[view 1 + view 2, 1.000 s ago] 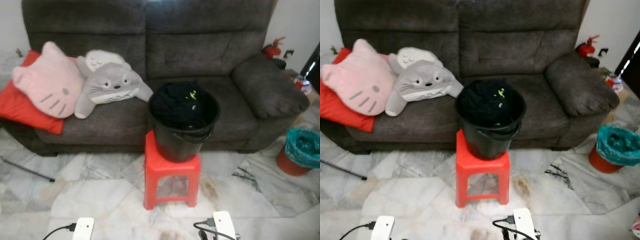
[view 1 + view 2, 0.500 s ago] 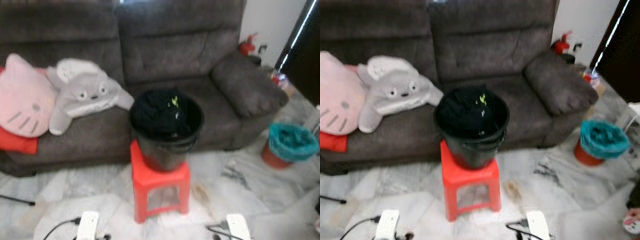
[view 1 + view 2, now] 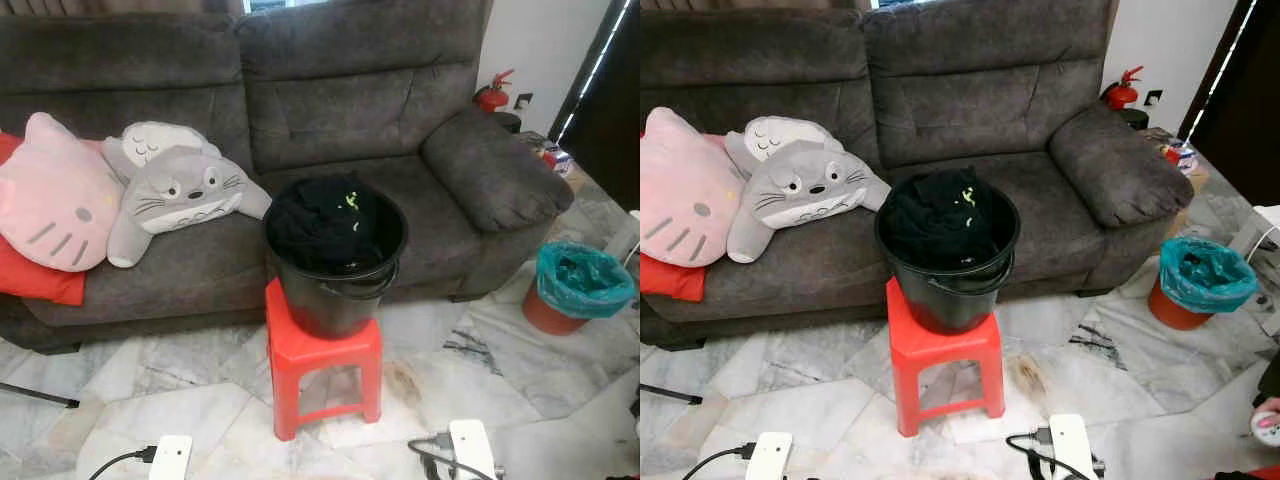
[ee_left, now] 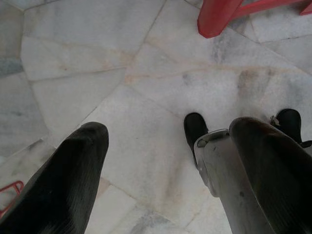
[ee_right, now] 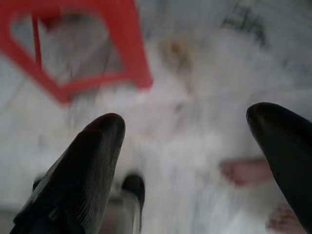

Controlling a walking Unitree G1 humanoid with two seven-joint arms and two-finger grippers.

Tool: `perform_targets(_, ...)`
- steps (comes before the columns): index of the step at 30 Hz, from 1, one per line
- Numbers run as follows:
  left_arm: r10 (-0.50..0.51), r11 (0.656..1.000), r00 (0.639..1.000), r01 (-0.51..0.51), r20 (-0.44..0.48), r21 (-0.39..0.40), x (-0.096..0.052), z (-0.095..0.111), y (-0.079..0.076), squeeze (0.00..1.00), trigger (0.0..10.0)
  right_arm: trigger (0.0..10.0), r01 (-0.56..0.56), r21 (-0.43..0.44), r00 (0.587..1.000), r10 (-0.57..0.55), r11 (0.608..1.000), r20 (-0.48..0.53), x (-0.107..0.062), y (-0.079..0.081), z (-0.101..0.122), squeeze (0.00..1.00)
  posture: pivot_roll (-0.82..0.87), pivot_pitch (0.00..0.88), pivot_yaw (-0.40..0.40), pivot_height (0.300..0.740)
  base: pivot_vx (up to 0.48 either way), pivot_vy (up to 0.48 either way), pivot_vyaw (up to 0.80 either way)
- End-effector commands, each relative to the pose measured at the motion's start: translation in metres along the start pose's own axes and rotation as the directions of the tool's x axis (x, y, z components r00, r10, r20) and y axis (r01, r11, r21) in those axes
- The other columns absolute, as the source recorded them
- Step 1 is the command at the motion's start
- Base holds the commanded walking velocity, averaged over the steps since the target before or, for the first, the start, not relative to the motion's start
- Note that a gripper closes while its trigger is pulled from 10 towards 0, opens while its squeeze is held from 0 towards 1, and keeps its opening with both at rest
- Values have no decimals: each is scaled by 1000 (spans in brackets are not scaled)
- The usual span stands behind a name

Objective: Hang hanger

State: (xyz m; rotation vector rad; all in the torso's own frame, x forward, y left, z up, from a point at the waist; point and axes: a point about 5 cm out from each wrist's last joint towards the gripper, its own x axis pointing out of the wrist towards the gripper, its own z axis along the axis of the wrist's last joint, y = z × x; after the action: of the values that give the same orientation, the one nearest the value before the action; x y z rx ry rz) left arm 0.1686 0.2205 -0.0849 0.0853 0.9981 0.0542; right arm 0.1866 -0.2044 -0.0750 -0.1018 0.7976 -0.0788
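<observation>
A black bucket (image 3: 335, 270) full of dark clothes (image 3: 325, 222), with a small green bit on top, stands on a red plastic stool (image 3: 322, 360) in front of a grey sofa (image 3: 340, 100). Both arms hang low; their white wrist parts (image 3: 170, 458) (image 3: 470, 447) show at the bottom edge of the eye views. My left gripper (image 4: 170, 129) is open over the marble floor, near a leg of the red stool (image 4: 219, 14). My right gripper (image 5: 187, 117) is open too, above the floor beside the stool (image 5: 122, 53), in a blurred picture.
On the sofa lie a pink cat cushion (image 3: 55, 205), a grey plush (image 3: 175, 195) and a red cushion (image 3: 35, 280). A red bin with a teal liner (image 3: 578, 290) stands at the right. A person's bare foot (image 5: 241, 171) is near my right gripper. A fire extinguisher (image 3: 490, 95) sits behind the armrest.
The whole picture has shifted left and sharpened, so the camera turned right and steadied. Bucket, stool and cushions stay where they were.
</observation>
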Motion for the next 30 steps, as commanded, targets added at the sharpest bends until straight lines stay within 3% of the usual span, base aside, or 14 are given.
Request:
perform_targets(1, 7, 1000, 1000, -7, -13, 19, 0, -2, 2, 0, 10000, 10000, 22, 26, 999, -23, 999, 48, 1, -1, 7, 0, -125, 0, 14, 740, 0, 0, 0)
perform_targets(3, 8, 1000, 1000, -7, -11, 23, 0, -1, 2, 0, 10000, 10000, 75, 35, 980, -80, 997, 182, -2, -9, 21, 0, -126, 0, 14, 740, 0, 0, 0)
perform_targets(5, 8, 1000, 1000, -8, -10, 24, 0, -1, 3, 0, 10000, 10000, 95, 29, 968, -99, 995, 232, -3, -12, 25, 0, -127, 0, 15, 740, 0, 0, 0)
perform_targets(6, 8, 1000, 1000, -8, -7, 27, 0, -1, 3, 0, 10000, 10000, 140, 35, 928, -144, 990, 343, -10, -19, 36, 0, -131, 0, 17, 740, 0, 0, 0)
perform_targets(8, 9, 1000, 1000, -8, -6, 28, 0, 0, 3, 0, 10000, 10000, 164, 45, 904, -168, 985, 393, -14, -23, 41, 0, -131, 0, 17, 740, 0, 0, 0)
perform_targets(10, 10, 1000, 1000, -10, -3, 28, 0, 0, 4, 0, 10000, 10000, 206, 16, 832, -184, 978, 523, -28, -28, 58, 0, -134, 0, 17, 740, 0, 0, 0)
perform_targets(14, 17, 999, 1000, -17, 1, 28, 0, 1, 6, 0, 10000, 10000, 242, 60, 734, -223, 968, 641, -48, -35, 86, 0, -147, 0, 25, 740, 0, 0, 0)
perform_targets(15, 17, 999, 1000, -17, 1, 28, 0, 1, 6, 0, 10000, 10000, 242, 60, 734, -223, 968, 641, -48, -35, 86, 0, -147, 0, 25, 740, 0, 0, 0)
perform_targets(19, 36, 999, 999, -36, 13, 7, -1, 2, 9, 0, 10000, 10000, 257, 100, 623, -244, 961, 743, -66, -37, 131, 0, -164, 0, 31, 740, 0, 0, 0)
perform_targets(23, 32, 999, 999, -32, 26, -10, -1, 4, 9, 0, 10000, 10000, 191, 80, 572, -177, 978, 801, -68, -20, 168, 0, -167, 0, 31, 740, 0, 0, 0)
perform_targets(27, 27, 1000, 999, -27, 19, -2, -1, 2, 7, 0, 10000, 10000, 178, 37, 604, -139, 983, 785, -61, -7, 171, 0, -163, 0, 19, 740, 0, 0, 0)
perform_targets(30, 21, 1000, 1000, -21, 13, -14, -1, -1, 6, 0, 10000, 10000, 162, -15, 589, -85, 987, 804, -66, 0, 176, 0, -168, 0, 14, 740, 0, 0, 0)
